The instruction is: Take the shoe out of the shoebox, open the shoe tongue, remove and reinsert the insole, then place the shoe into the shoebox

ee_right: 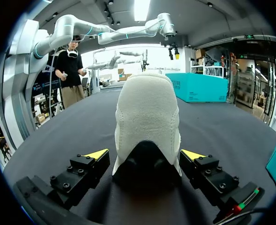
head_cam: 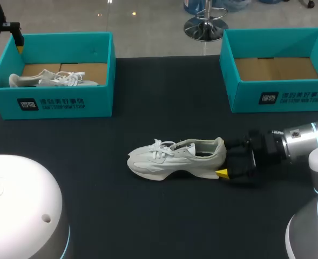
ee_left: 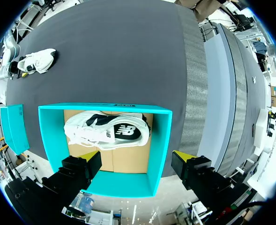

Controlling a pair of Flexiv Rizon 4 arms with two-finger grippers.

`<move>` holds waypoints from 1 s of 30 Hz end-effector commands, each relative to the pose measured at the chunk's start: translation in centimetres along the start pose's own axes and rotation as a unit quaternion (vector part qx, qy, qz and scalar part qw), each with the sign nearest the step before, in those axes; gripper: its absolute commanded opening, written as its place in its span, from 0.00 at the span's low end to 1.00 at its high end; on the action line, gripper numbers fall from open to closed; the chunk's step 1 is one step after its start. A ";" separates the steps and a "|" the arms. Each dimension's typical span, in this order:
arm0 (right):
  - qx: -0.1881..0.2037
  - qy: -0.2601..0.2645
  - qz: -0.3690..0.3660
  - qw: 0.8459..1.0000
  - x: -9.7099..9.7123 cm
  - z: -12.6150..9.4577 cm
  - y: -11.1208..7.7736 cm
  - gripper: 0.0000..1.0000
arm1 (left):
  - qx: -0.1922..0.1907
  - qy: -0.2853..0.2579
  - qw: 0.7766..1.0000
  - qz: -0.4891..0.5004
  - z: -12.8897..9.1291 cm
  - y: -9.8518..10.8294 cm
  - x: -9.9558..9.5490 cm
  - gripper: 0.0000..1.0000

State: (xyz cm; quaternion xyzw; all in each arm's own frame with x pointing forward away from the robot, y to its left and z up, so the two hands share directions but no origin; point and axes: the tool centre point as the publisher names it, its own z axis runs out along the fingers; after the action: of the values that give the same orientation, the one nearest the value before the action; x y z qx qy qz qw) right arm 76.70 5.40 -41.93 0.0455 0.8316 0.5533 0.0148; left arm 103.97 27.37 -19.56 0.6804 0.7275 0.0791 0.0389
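1. At the heel of the white shoe (head_cam: 175, 159), your right gripper (head_cam: 229, 159) sits with its fingers spread wide. There's one yellow tip on either side and nothing is clamped. The right wrist view shows a sliver of gap on each side.
2. That shoe stands upright on its sole on the dark table (head_cam: 164, 226), out in the open between the two teal boxes. Its toe points toward your left side.
3. Further out, the left box (head_cam: 67, 102) has a second shoe (head_cam: 45, 80) lying in it, and the right box (head_cam: 277, 97) stands well apart on the other side.
4. Your left gripper (ee_left: 134, 157) hangs over that left box, fingers wide open too, far from the action.
5. Watch the squeeze! If one finger lands first, the shoe could skid or twist on the cloth.
6. The padded heel collar looks soft. Clamp too hard and it may fold inward, pinching the insole you need to pull.
7. Grip too low and the tips could scrape the table. Nudge forward while open and you'll likely shove the shoe away.
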 end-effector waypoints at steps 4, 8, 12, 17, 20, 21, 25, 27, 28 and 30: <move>-0.007 0.002 -0.003 1.000 -0.2 1.0 -0.2 1.00 | -0.001 0.001 1.000 0.000 0.0 -0.1 0.0 1.00; -0.008 0.006 -0.004 1.000 -0.3 1.4 -0.1 1.00 | -0.001 0.001 1.000 0.000 0.0 -0.1 0.0 1.00; -0.012 0.009 -0.005 1.000 -0.3 1.6 -0.2 1.00 | -0.001 0.001 1.000 0.000 0.0 -0.1 0.0 1.00; -0.015 0.012 -0.005 1.000 -0.4 1.8 -0.3 1.00 | -0.001 0.001 1.000 0.000 0.0 -0.1 0.0 1.00; -0.018 0.013 -0.008 1.000 -0.4 2.0 -0.4 0.42 | -0.001 0.001 1.000 0.000 0.0 -0.1 0.0 1.00; -0.019 0.013 -0.010 1.000 -0.4 2.0 -0.5 0.09 | -0.001 0.001 1.000 0.000 0.0 -0.1 0.0 1.00; -0.021 0.013 -0.012 1.000 -0.4 2.2 -0.5 0.00 | -0.001 0.001 1.000 0.000 0.0 -0.1 0.0 1.00; -0.024 0.012 -0.012 1.000 -0.3 2.3 -0.5 0.00 | -0.001 0.001 1.000 0.000 0.0 -0.1 0.0 1.00; -0.026 0.010 -0.007 1.000 -0.3 2.3 -0.5 0.00 | -0.001 0.001 1.000 0.000 0.0 -0.1 0.0 1.00; -0.026 0.010 -0.007 1.000 -0.3 2.3 -0.5 0.00 | -0.001 0.001 1.000 0.000 0.0 -0.1 0.0 1.00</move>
State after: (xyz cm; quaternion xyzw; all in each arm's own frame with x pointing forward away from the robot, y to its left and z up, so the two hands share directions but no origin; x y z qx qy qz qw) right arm 77.11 6.94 -42.94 0.0330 0.8167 0.5760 0.0103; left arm 103.97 27.38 -19.56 0.6804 0.7275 0.0791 0.0389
